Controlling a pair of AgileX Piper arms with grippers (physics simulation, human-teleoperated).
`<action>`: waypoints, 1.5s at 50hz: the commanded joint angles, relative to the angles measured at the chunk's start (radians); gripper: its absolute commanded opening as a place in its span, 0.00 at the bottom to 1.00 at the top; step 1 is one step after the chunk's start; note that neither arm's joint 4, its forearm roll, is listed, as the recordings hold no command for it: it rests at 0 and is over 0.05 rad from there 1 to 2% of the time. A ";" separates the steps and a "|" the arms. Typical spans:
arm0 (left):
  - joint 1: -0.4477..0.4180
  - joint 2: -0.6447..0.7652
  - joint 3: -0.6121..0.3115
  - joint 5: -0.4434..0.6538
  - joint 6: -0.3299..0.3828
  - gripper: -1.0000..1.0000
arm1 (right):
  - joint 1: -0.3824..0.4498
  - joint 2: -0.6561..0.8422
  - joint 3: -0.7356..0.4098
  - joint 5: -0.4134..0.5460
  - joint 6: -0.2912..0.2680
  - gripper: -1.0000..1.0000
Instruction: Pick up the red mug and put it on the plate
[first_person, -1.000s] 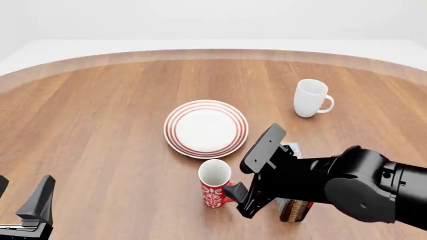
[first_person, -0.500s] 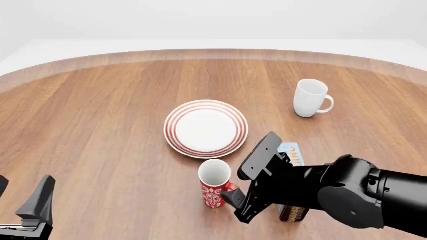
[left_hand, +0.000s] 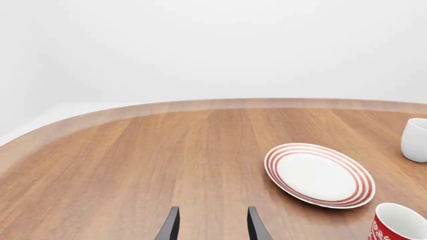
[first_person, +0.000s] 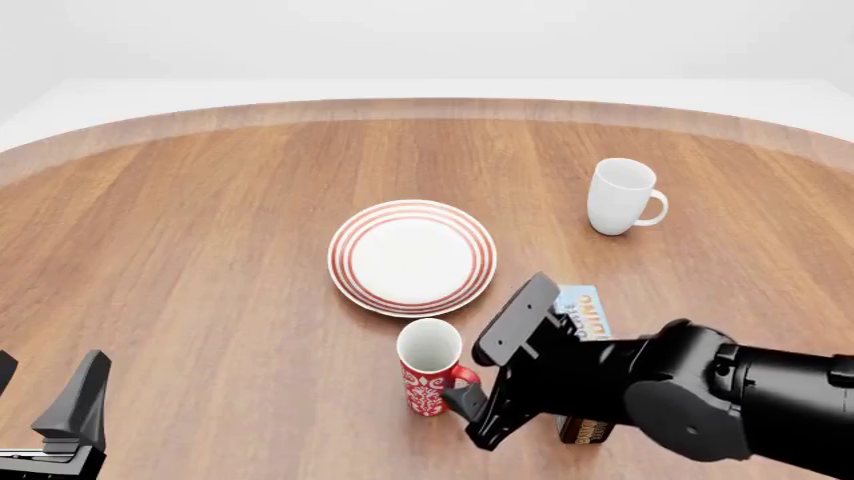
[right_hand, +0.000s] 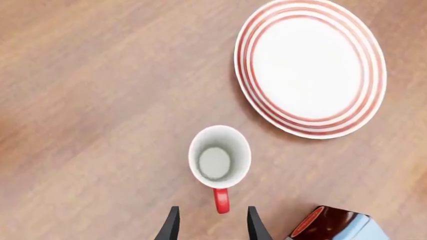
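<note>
The red mug (first_person: 429, 368) stands upright on the table, just nearer than the red-ringed plate (first_person: 412, 256). Its handle (first_person: 462, 377) points towards my right gripper (first_person: 470, 400). In the right wrist view I look straight down into the mug (right_hand: 219, 159). The gripper (right_hand: 212, 226) is open, and the tip of the red handle (right_hand: 221, 199) sits just between its fingertips without being clamped. The plate (right_hand: 310, 67) lies beyond the mug. My left gripper (first_person: 43, 392) rests open and empty at the near left, with the plate (left_hand: 319, 175) and mug (left_hand: 397, 226) off to its side.
A plain white mug (first_person: 623, 196) stands at the far right. A small box with a blue top and dark brown end (first_person: 583, 318) lies under my right arm, close beside the red mug (right_hand: 331, 224). The table's curved far edge (first_person: 427, 108) runs across the back.
My right arm has sunk lower and come a little nearer, bringing its fingers down beside the red mug's handle. The mug, the plate and the left arm have not moved.
</note>
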 joint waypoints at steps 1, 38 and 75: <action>0.000 0.000 0.000 0.000 0.000 1.00 | -0.003 0.028 0.019 -0.037 0.013 1.00; 0.000 0.000 0.000 0.000 0.000 1.00 | -0.020 0.094 0.037 -0.104 0.014 1.00; 0.000 0.000 0.000 0.000 0.000 1.00 | -0.015 0.166 0.050 -0.163 0.013 1.00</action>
